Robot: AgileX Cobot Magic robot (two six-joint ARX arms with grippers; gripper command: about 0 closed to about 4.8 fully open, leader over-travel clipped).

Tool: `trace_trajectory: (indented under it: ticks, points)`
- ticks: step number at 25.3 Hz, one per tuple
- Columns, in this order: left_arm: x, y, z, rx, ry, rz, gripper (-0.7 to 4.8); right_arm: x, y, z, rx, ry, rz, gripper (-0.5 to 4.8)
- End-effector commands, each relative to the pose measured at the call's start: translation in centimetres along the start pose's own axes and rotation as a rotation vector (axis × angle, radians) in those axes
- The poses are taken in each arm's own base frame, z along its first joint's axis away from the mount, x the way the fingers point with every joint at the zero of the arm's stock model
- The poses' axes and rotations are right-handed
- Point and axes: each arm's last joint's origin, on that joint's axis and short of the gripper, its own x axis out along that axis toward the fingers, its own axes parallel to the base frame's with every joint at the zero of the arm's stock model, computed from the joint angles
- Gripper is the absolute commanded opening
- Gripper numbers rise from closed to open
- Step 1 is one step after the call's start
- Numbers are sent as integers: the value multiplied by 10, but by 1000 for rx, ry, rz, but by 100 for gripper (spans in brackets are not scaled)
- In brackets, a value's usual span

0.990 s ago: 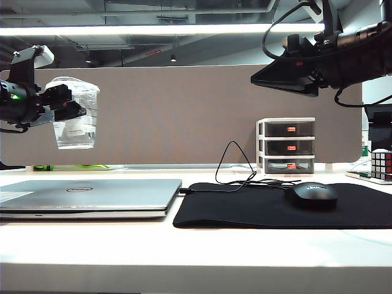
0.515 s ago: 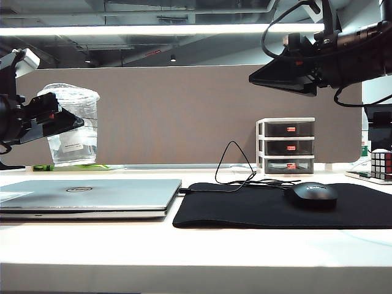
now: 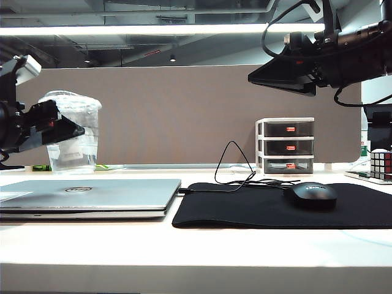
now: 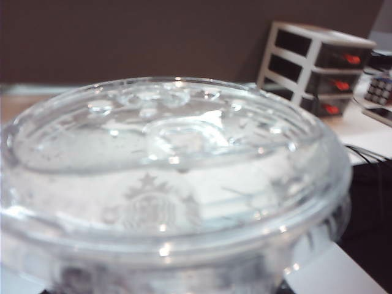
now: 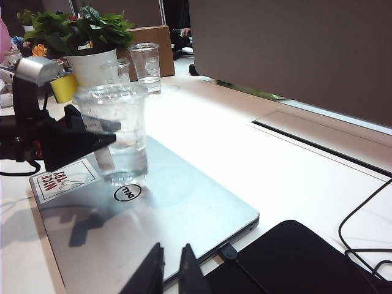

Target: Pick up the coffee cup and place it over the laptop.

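We see the clear lid of the coffee cup (image 4: 177, 165) very close, filling the view; behind it a small drawer unit (image 4: 318, 67) stands on the bench (image 4: 367, 131).

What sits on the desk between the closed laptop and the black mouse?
In the exterior view, only the black mouse pad and a cable loop lie between the laptop and mouse.

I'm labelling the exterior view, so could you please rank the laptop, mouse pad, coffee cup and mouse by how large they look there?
1. Mouse pad
2. Laptop, cut off at the frame's edge, so unsure against the pad
3. Coffee cup, in the left claw
4. Mouse
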Motion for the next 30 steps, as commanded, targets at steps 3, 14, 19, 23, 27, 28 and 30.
trace_trajectory:
  ticks: [3, 14, 19, 23, 27, 28, 30]
  points:
    - [0, -1, 2, 63, -10, -33, 299, 0, 1, 4, -17, -19, 27, 53]
    - [3, 2, -18, 51, 15, -48, 298, 0, 2, 4, -17, -18, 47, 53]
    - [3, 3, -21, 51, 16, -47, 298, 0, 2, 3, -17, -18, 47, 53]
    - [0, 1, -19, 67, -19, -48, 299, 0, 2, 3, -17, -18, 47, 53]
    - [-6, -2, -22, 57, -18, -48, 301, 0, 2, 3, -17, -18, 47, 53]
    - [-7, -3, -23, 46, -18, -48, 301, 0, 2, 3, -17, -18, 47, 53]
    - [-10, -4, -23, 27, -35, -51, 308, 0, 2, 3, -17, -18, 47, 53]
